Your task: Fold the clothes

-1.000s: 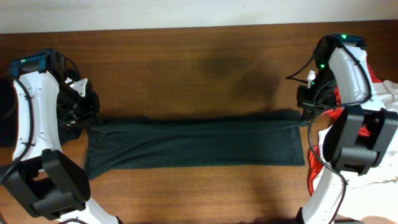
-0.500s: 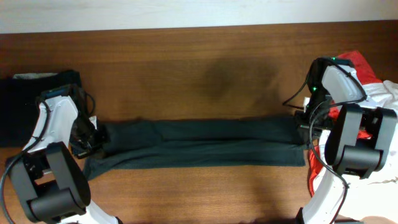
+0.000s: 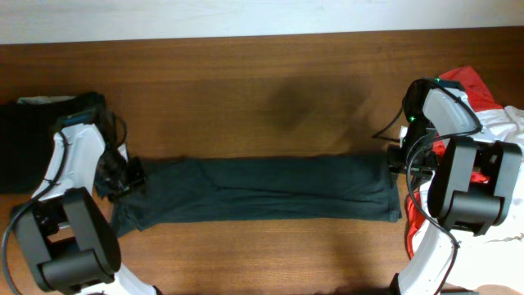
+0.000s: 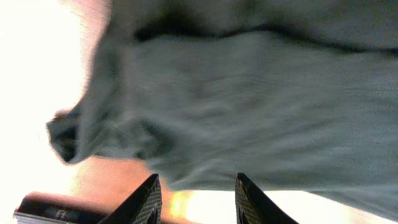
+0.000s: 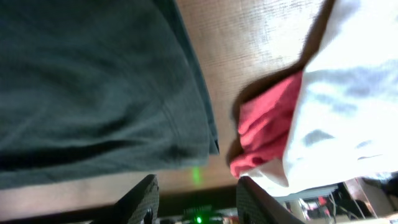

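Overhead view: black folded garment (image 3: 33, 139) noted on the table (image 3: 270, 90), outboard of the left claw (image 3: 124, 174). Left claw is seen released, jaws spread with nothing between them. A bunched end of the dark grey-green garment (image 3: 262, 188) lies just ahead of it. This garment is laid flat as a long band spanning the wood from one claw to the other. Right claw (image 3: 395, 161) is found at the band's opposite hem, likewise released, nothing gripped in its wrist view. Outboard of the right claw, a red garment (image 3: 471, 86) and a white garment (image 3: 508, 123) are heaped just beside the hem, a strip of bare wood showing between. The right arm is crowded by this heap.
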Controlling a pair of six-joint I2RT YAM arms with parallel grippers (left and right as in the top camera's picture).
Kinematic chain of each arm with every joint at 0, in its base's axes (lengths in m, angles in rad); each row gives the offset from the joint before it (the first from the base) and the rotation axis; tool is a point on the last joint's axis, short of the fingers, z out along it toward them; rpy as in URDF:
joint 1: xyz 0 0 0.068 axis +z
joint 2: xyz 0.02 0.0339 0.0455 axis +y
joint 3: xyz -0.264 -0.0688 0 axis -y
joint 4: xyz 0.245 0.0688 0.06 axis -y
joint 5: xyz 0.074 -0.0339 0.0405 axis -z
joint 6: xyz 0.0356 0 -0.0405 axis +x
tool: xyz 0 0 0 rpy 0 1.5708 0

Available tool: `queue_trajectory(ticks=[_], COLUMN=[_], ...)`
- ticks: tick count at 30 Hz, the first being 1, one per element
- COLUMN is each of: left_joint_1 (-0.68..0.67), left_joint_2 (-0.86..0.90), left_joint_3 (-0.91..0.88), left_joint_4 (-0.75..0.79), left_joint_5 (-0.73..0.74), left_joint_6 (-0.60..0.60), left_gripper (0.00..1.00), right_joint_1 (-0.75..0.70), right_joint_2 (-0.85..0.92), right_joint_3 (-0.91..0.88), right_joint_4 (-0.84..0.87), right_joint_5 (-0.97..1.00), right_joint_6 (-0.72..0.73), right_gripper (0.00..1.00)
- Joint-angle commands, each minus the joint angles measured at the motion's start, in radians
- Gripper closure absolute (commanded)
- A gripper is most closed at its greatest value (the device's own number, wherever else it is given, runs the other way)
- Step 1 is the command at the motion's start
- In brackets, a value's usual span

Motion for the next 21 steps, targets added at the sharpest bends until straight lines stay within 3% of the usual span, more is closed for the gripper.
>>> queue_trajectory(ticks=[1,6,8,21], left_joint_1=[-0.13,-0.314,-0.341,-0.433], left_joint_2=[-0.027,-0.026,-0.023,0.103], left_joint_3=[0.066,0.066,0.066,0.059], left_joint_4=[0.08,0.295,0.306,0.261], left_joint_5=[0.116,0.087,0.04,0.045], left_joint_6=[0.04,0.003,-0.053,-0.06], left_gripper=[0.62,0.61,0.6,0.57], right_joint_1=[-0.002,-0.002,-0.002,-0.017], right_joint_2=[-0.022,-0.022,-0.022,-0.023], right_joint_3=[-0.008,-0.008,-0.008,-0.008], right_joint_4=[0.035,0.045,0.046,0.045], right_joint_5=[-0.056,-0.054,-0.055,-0.035], right_joint_6=[0.004,0.003,0.0,-0.027], right_gripper=[0.56,0.54,0.54,0.5])
